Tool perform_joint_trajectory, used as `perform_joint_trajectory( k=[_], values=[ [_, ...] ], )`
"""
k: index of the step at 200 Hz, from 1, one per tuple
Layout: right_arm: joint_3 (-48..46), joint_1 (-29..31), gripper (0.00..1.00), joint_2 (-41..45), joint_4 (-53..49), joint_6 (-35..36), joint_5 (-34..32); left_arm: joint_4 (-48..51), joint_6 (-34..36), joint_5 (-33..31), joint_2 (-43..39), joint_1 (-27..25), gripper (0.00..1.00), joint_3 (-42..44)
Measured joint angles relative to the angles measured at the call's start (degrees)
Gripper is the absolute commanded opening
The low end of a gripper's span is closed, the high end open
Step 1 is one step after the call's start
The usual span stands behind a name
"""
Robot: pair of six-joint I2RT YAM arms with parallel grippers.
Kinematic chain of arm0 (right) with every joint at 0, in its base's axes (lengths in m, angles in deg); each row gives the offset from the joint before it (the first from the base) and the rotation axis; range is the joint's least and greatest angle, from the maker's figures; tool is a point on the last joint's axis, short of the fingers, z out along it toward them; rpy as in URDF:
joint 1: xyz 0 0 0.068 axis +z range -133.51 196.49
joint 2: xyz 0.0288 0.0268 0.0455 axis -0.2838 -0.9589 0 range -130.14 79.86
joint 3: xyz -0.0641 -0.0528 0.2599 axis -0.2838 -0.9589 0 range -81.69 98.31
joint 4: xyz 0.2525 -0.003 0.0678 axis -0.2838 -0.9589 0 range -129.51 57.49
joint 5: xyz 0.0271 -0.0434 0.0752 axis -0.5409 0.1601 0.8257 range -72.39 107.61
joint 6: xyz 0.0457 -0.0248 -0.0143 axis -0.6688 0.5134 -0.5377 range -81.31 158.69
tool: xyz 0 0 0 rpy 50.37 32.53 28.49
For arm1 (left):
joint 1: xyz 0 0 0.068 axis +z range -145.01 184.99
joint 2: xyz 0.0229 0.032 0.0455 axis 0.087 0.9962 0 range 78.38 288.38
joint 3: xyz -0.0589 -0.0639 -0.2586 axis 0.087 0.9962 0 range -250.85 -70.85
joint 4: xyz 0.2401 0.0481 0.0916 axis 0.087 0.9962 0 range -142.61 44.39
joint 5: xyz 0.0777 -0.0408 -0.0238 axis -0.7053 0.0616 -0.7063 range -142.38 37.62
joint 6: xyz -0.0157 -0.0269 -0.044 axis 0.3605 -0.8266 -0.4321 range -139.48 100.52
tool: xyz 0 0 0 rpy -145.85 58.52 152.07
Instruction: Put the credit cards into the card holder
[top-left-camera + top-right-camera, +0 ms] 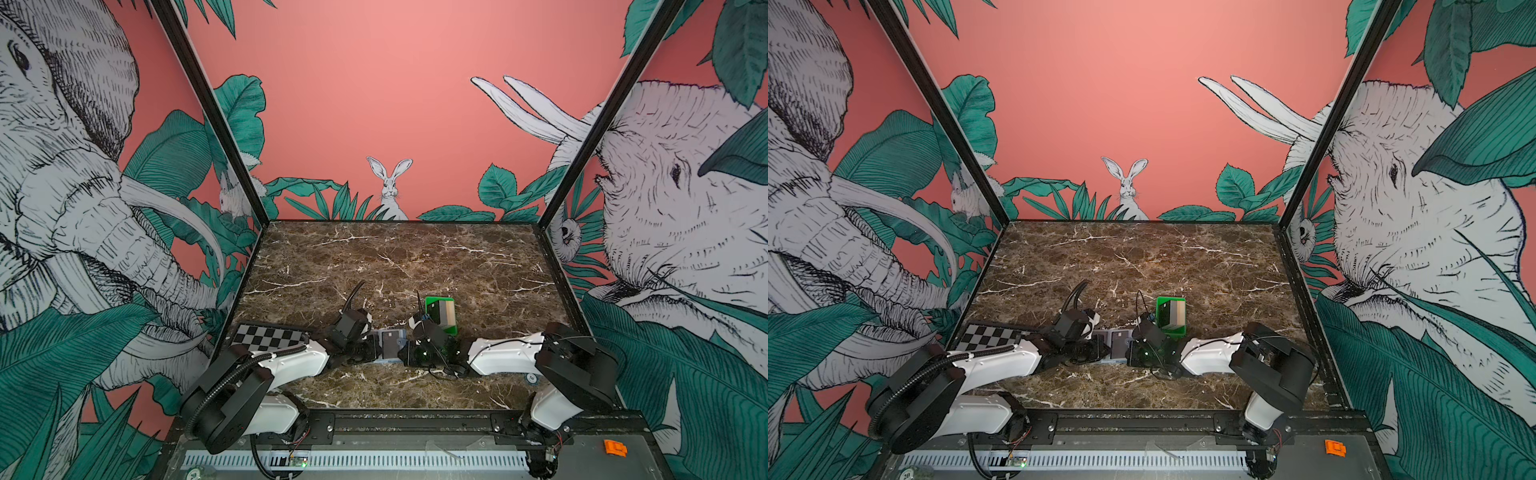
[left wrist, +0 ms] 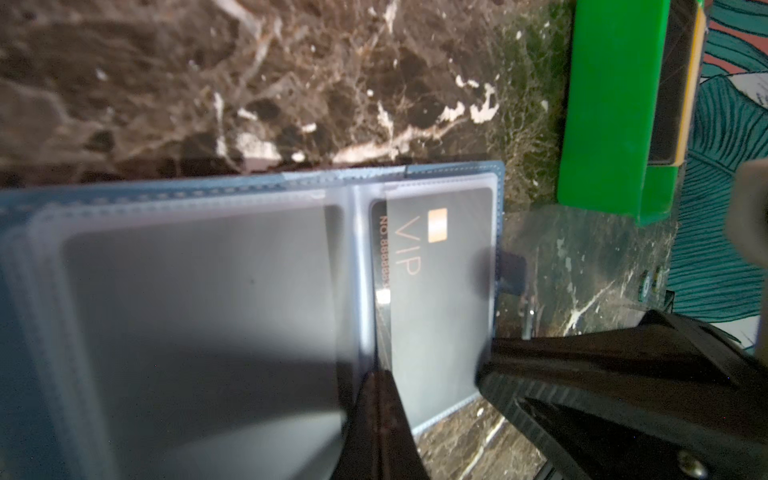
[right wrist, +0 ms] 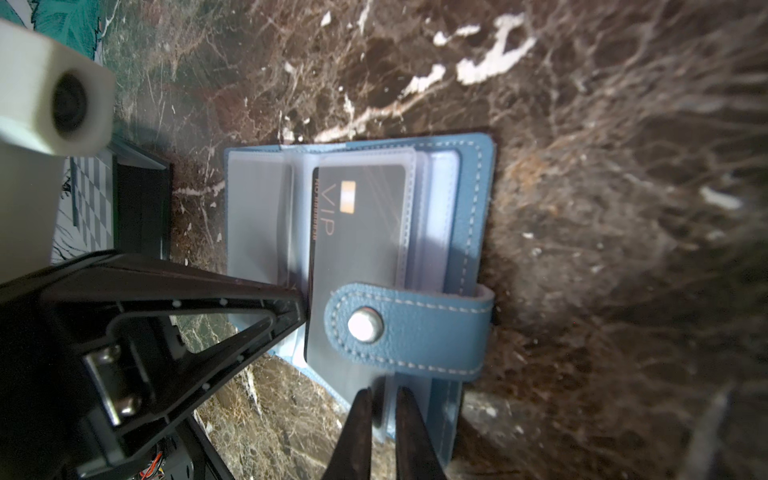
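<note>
Open on the marble tabletop (image 3: pixel 582 124), the slate-blue leather-like card holder (image 3: pixel 473 199) partly sleeves a black plastic VIP credit card (image 3: pixel 357 232), probably stiff and slick, best pushed edge-on: closed left tool (image 3: pixel 300 308) at its edge, right tool (image 3: pixel 384 415) pinching the limp clear sleeve (image 3: pixel 409 249).

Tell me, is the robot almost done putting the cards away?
Not yet. The card holder already lies open. The black VIP card looks partway into a clear sleeve, with both arms' jaws closed at its edges. More cards still wait in the green tray.
</note>
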Motion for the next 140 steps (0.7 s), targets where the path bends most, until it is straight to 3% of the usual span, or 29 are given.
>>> perform_joint_trajectory(
  k=[140],
  values=[
    [1.8, 0.2, 0.13, 1.7, -3.6, 2.2, -1.7, -0.7, -0.2, 0.1, 0.3, 0.0, 0.03, 0.0]
  ],
)
